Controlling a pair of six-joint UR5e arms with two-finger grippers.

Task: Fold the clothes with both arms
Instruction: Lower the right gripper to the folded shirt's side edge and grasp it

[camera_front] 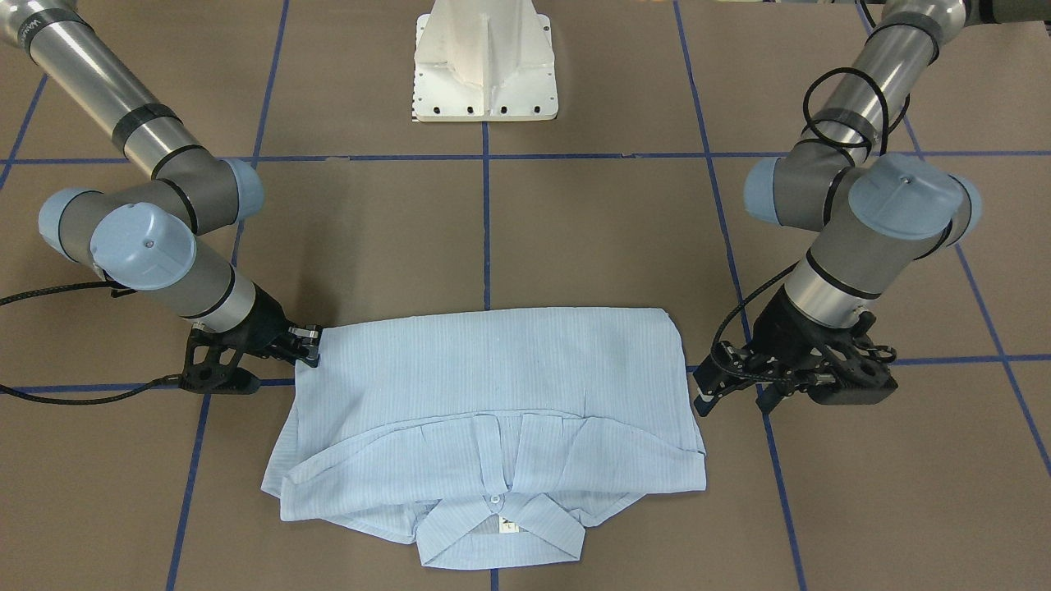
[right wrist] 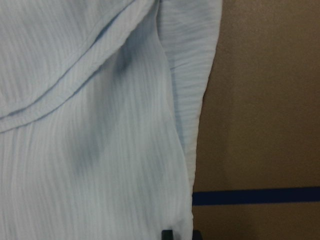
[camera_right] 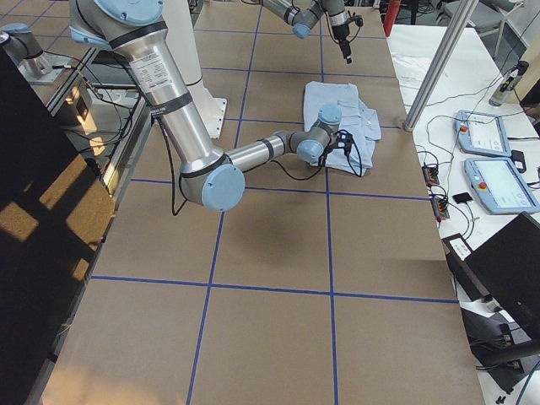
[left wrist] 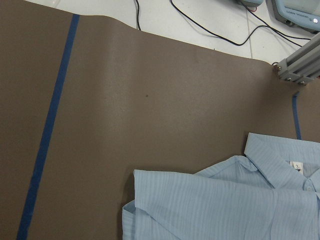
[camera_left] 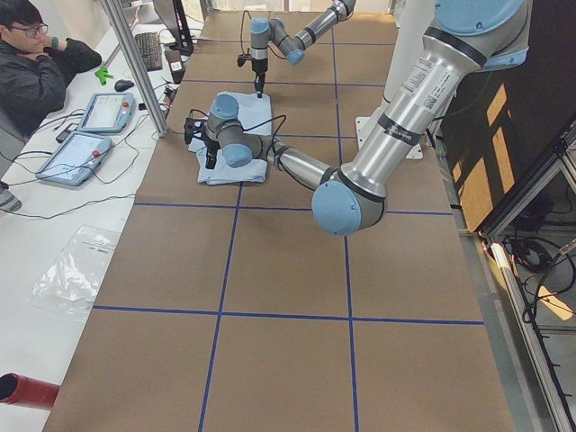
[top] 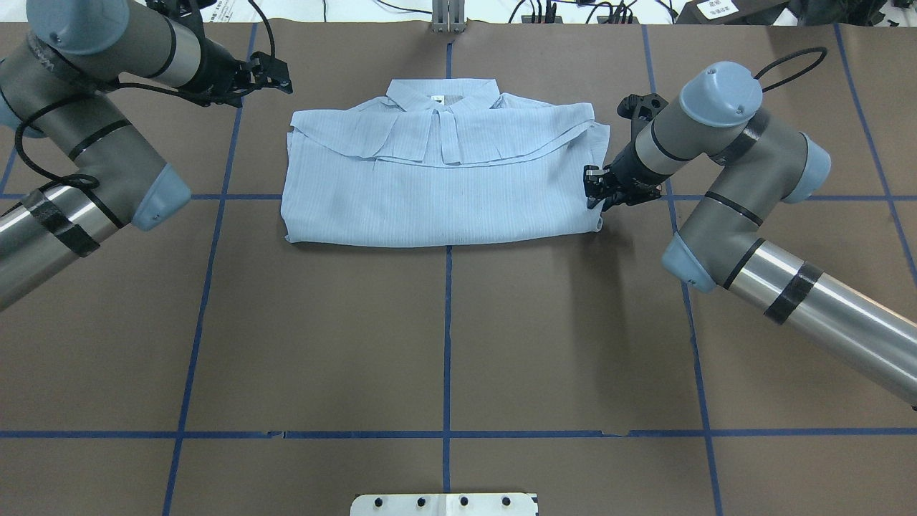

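shirt [top: 444, 193] lies folded on the table [top: 444, 344], long axis running left to right, collar [top: 440, 93] on the far side. right gripper [top: 592, 188] touches its right short edge, whether clamped i cannot tell; left gripper [top: 286, 77], jaws apart, hangs off the far left corner, so right is nearer
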